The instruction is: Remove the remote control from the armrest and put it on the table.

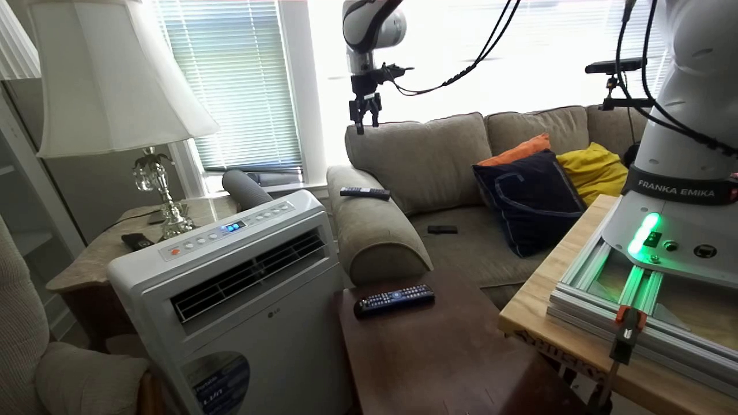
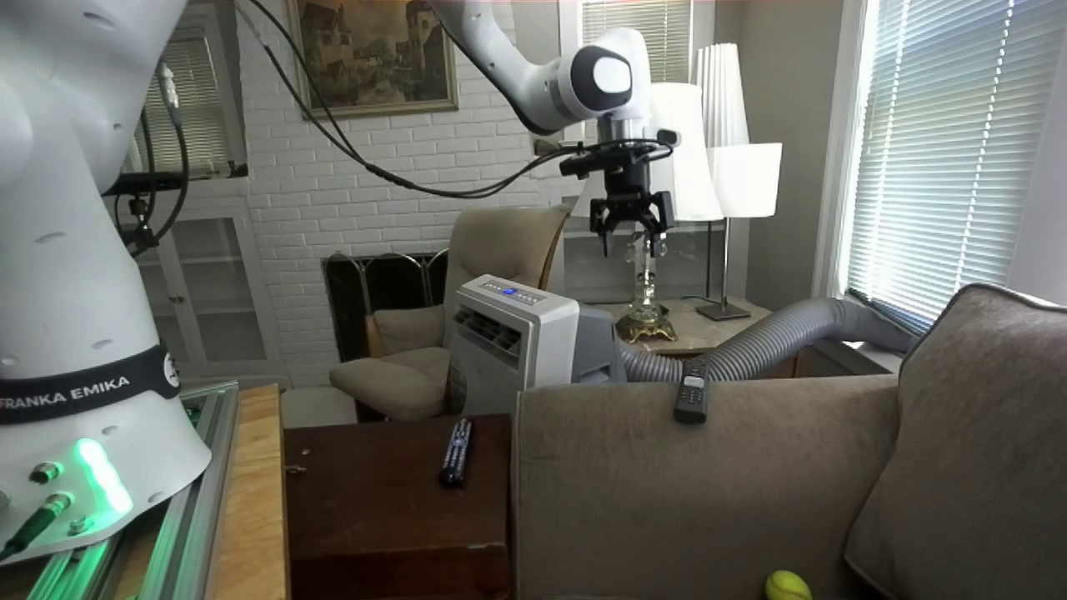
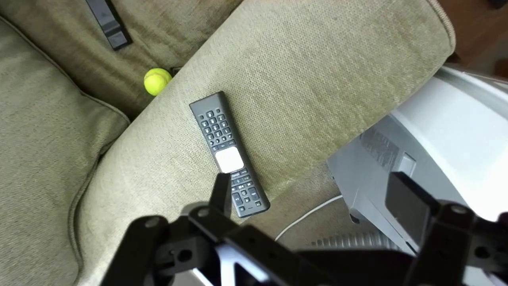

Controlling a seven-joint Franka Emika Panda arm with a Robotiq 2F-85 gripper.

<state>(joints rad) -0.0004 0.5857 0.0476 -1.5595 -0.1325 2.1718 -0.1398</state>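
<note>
Jaws spread wide, your gripper (image 2: 631, 248) hangs in open air above the sofa armrest (image 3: 317, 87), where the remote control (image 3: 230, 154) reaches one edge.

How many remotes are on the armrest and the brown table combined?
2: the remote control lying across the armrest, and a dark remote on the table. Neither exterior view shows the whole table, so another could be hidden.

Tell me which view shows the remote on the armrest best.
The wrist view: the remote appears largest there, seen from above with its buttons distinct. In both exterior views it looks much smaller, lying on the armrest.
</note>
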